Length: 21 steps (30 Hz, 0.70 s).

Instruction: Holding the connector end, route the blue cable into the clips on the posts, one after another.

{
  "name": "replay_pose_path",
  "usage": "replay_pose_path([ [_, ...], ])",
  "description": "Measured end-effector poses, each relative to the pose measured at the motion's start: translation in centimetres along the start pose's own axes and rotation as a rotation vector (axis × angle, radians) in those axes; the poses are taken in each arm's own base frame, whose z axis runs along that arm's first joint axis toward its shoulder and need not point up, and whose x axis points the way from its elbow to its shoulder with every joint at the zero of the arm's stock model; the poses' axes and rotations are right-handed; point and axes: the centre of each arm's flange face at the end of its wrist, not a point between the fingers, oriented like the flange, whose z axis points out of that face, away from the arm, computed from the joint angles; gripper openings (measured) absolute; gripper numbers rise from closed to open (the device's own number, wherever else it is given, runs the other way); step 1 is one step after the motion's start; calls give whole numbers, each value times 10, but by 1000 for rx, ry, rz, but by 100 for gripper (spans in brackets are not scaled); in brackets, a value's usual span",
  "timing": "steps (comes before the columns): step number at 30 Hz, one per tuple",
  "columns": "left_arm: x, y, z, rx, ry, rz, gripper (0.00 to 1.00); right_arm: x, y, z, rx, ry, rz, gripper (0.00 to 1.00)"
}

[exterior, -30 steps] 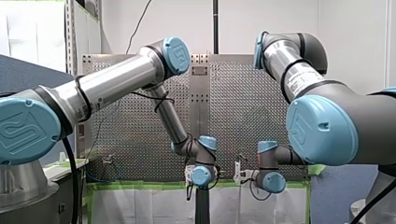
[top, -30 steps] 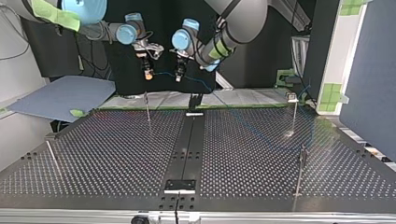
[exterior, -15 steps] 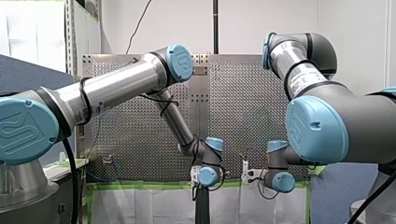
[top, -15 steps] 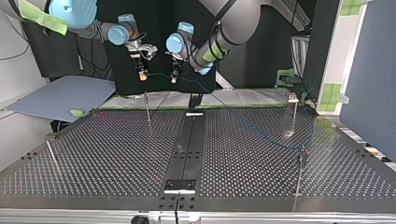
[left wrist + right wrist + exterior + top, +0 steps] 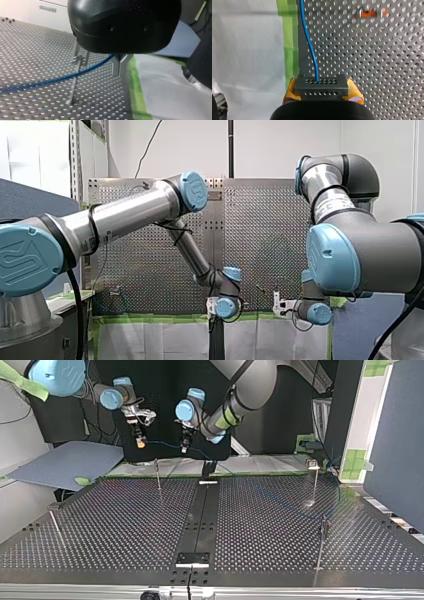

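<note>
**Front view.** My left arm [image 5: 125, 215] and my right arm [image 5: 345, 260] both reach down to the same strip of the desk [image 5: 265, 230], with their wrists near each other. Both end effectors are partly visible here, but too small for a grip to be read from this view.

**Top view.** My right end effector [image 5: 140, 443], at the view's left, hangs above the desk's far edge and shows orange-yellow pads. My left end effector [image 5: 184, 448] hangs near it, toward the middle. The blue cable [image 5: 161, 443] spans the gap between them in the air. From my left end effector it trails toward the view's right. Judgement: two holds keep a short stretch straight, ready to be lowered as a line. The nearest post [image 5: 158, 476] stands below and between the two. Three more posts stand well apart toward the desk's other corners, and it is too faint to tell whether the cable is already caught on any of them.

**Left wrist view.** The metal fingers [image 5: 120, 66] are pressed together, with the cable entering at their root, which reads as pinched on it. The cable runs away low over the desk and crosses the post below its clip [image 5: 80, 58]. Contact with the post cannot be told.

**Right wrist view.** The yellow pads [image 5: 291, 91] are clamped on the dark perforated connector [image 5: 321, 86]. The cable leaves the connector's face and runs straight ahead beside the green tape [image 5: 289, 37]. Judgement: gripping the rigid end sets the cable's direction, while the other hold guides the slack.
</note>
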Motion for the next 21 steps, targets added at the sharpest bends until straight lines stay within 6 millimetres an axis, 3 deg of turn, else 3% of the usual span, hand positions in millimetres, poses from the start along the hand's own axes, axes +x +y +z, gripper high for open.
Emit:
replay_pose_path([
  [5,14,-5,8,7,20,2,0,4,9,7,0,-8,-31,0],
  [13,-5,-18,26,17,-29,-27,0,6,2,15,25,-44,-75,0],
  [21,-13,-21,31,19,-46,-44,0,9,-5,21,40,-66,-62,0],
])
